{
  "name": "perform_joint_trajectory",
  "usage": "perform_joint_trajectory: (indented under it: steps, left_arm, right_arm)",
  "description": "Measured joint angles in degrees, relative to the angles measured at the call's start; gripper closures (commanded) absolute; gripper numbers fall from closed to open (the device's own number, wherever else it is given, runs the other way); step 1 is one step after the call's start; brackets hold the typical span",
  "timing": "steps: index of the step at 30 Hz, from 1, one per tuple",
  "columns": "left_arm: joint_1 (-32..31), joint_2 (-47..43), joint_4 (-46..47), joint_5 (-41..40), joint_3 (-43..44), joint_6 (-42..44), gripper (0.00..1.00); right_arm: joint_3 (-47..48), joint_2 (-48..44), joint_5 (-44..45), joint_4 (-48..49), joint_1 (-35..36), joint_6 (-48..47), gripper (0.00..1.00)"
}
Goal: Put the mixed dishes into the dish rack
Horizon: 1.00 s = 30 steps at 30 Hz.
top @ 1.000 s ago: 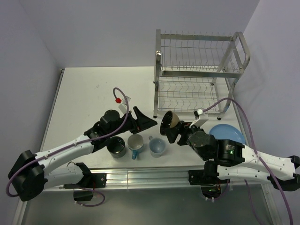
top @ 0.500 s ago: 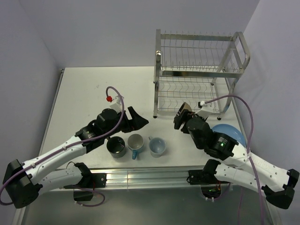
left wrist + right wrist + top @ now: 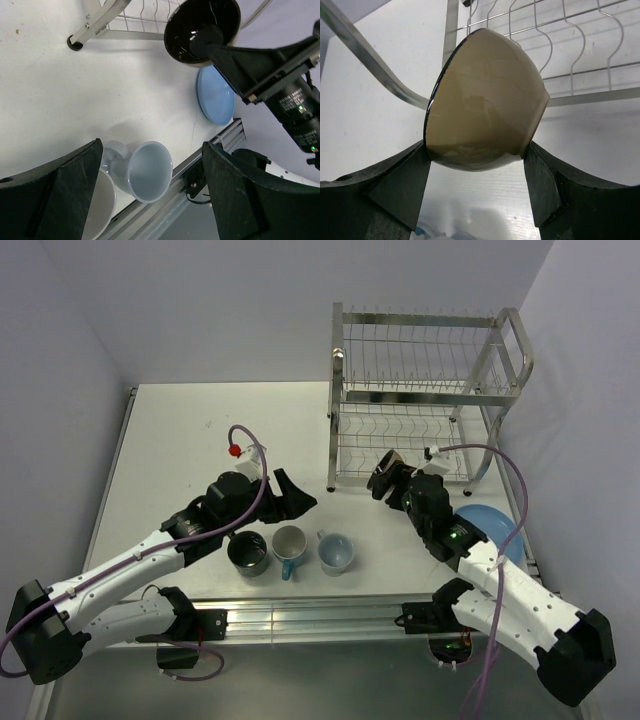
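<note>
My right gripper [image 3: 385,476] is shut on the small bowl [image 3: 485,110], tan outside and black inside, held on edge just in front of the dish rack's [image 3: 420,405] lower tier. The bowl's black inside faces the left wrist camera [image 3: 200,25]. My left gripper [image 3: 295,492] is open and empty above the table, behind the mugs. The dark mug [image 3: 247,552], white mug [image 3: 289,542] and light blue mug [image 3: 335,553] stand in a row near the front edge. The light blue plate [image 3: 492,523] lies right of them, partly hidden by my right arm.
The rack's foot [image 3: 75,44] and steel frame tube [image 3: 375,75] stand close to the bowl. The table's front rail [image 3: 320,618] runs just below the mugs. Walls close in the table at the back and the right.
My right arm has carried the bowl away from the mugs, back and right to the front of the rack. My left gripper has drawn slightly left and stayed open.
</note>
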Motion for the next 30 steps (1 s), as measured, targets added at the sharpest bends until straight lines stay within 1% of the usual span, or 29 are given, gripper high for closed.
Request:
perform_joint_trajectory:
  steps: [4, 11, 20, 30]
  left_arm:
    - [0.0, -0.2, 0.04, 0.24, -0.09, 0.57, 0.14]
    - [0.07, -0.98, 0.57, 0.66, -0.81, 1.77, 0.14]
    - [0.28, -1.01, 0.85, 1.16, -1.18, 3.06, 0.14]
    - [0.81, -0.96, 1.14, 1.86, -1.4, 4.72, 0.14]
  right_arm:
    - [-1.9, 3.61, -5.01, 6.99, -3.93, 0.9, 1.0]
    - [-1.95, 12.13, -12.48, 16.09, -10.4, 1.68, 1.0]
    - [2.58, 23.78, -18.38, 20.63, -16.11, 0.81, 1.0]
    - [10.08, 32.5, -23.02, 23.8, -20.06, -2.21, 1.0]
